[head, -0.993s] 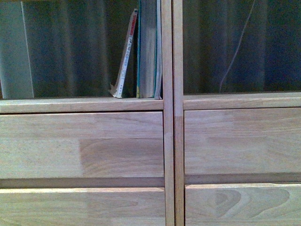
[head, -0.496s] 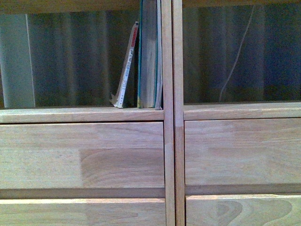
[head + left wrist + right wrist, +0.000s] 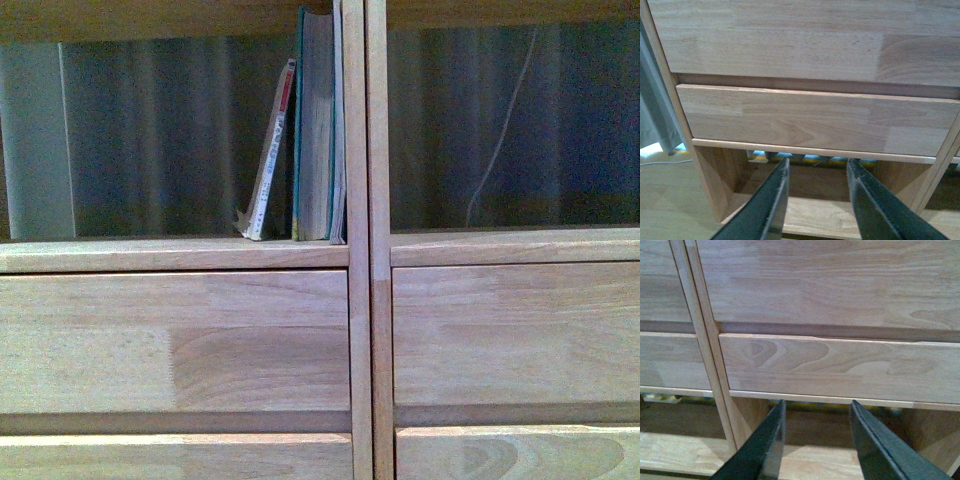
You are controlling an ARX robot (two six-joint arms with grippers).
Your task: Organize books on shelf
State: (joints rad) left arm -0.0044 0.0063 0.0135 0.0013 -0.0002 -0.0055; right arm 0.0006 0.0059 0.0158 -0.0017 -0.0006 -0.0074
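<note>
The light-wood shelf (image 3: 260, 340) fills the front view. In its upper left open compartment a thin paperback with a red-and-white spine (image 3: 270, 160) leans against thick teal-covered books (image 3: 318, 130) that stand upright against the centre divider. Neither arm shows in the front view. My left gripper (image 3: 817, 170) is open and empty, facing a lower open compartment under two drawer fronts (image 3: 815, 120). My right gripper (image 3: 816, 412) is open and empty, facing the lower compartment of the right column under a drawer front (image 3: 840, 367).
The upper right compartment (image 3: 510, 130) holds no books; a thin pale cord hangs behind it. A grey curtain shows behind the shelf. Pale wood floor (image 3: 665, 200) lies beside the shelf's left side. The centre dividers (image 3: 705, 340) stand left of my right gripper.
The shelf and books have shifted downward in the front view, so the camera has risen. The books have not moved on the shelf.
</note>
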